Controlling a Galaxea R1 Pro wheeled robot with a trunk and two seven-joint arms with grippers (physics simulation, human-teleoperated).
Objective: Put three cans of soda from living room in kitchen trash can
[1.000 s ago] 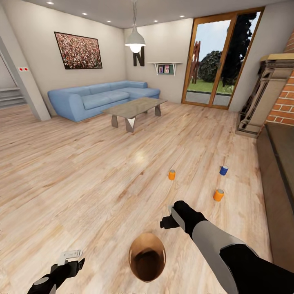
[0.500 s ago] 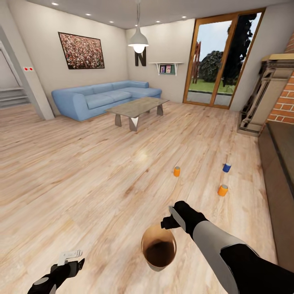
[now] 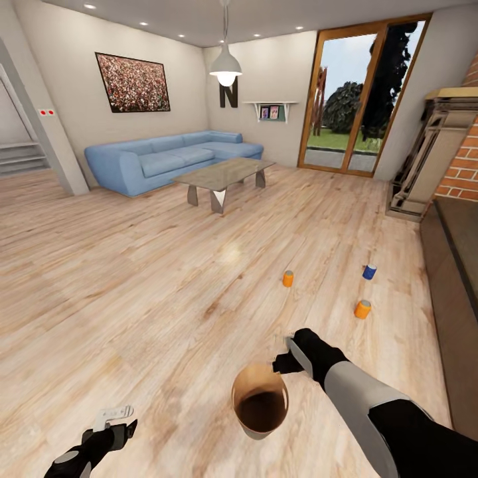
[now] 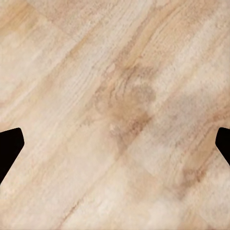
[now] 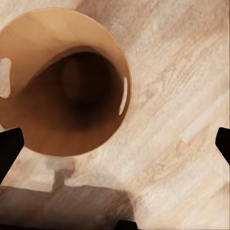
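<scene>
Pale wood planking [image 3: 133,279] is shown as the living-room floor, on which all task objects are resting. The trash can [image 3: 259,400] is standing upright on the floor, its coppery interior being viewed from above in the right wrist view [image 5: 62,81]. The right gripper [image 3: 287,362] is being held just beside the can's rim, apart from it; its dark fingertips [image 5: 9,148] are being seen at opposite edges of the wrist picture, so the pincer is spread wide and nothing is being held. The left gripper [image 3: 111,419] is likewise being held wide open over bare planks, its fingertips [image 4: 9,151] far apart. Three soda cans are standing farther out on the floor: an orange can [image 3: 287,278], a second orange can [image 3: 362,309] and a blue can [image 3: 369,271], well apart from the trash can. A blue sofa [image 3: 166,158] and grey low table [image 3: 222,176] are being shown beyond.
</scene>
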